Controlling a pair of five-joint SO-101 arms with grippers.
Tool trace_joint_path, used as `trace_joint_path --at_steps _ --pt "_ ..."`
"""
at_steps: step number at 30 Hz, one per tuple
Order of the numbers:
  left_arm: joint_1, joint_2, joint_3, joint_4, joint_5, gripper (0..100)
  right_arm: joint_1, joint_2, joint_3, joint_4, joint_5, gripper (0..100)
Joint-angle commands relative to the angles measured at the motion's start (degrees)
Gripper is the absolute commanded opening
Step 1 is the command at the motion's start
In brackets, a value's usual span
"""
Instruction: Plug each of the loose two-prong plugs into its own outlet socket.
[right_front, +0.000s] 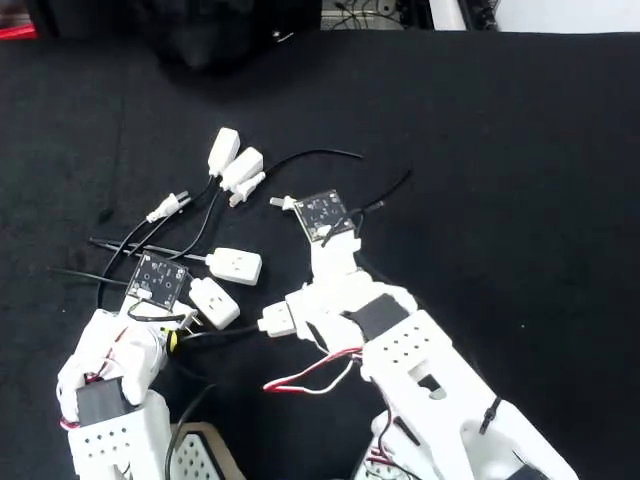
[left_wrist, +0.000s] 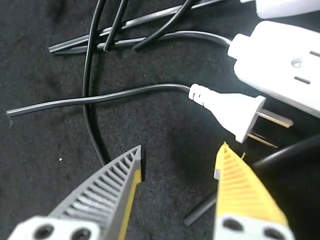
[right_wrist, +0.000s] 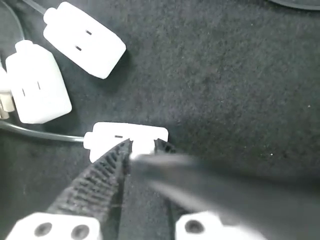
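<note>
My left gripper (left_wrist: 180, 147) is open, one grey finger and one yellow, just short of a loose white two-prong plug (left_wrist: 227, 107) on a black cord. Its prongs point past a white outlet socket (left_wrist: 280, 60) beside it. In the high view this plug (right_front: 186, 320) lies next to that socket (right_front: 213, 300). My right gripper (right_wrist: 144, 146) is shut on a small white piece that looks like a plug (right_wrist: 142, 151), right against another white socket (right_wrist: 125, 136), which is the white block (right_front: 278, 320) under the right arm. A blurred dark cord crosses close to the right wrist camera.
A third socket (right_front: 237, 265) lies between the arms. Two more white blocks (right_front: 232, 157) and loose plugs (right_front: 165, 208) (right_front: 283, 203) lie farther back amid tangled black cords (right_front: 150, 240). The black cloth (right_front: 520, 200) to the right is bare.
</note>
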Motion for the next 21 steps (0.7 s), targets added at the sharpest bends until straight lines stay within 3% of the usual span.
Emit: trace_joint_path --at_steps 1,21 --pt "-0.75 -0.09 0.31 -1.05 -0.18 23 -0.53 0.75 0.40 -0.26 -0.53 1.1" --pt "-0.75 -0.09 0.31 -1.05 -0.18 23 2.11 0.57 0.31 2.90 -0.53 1.1"
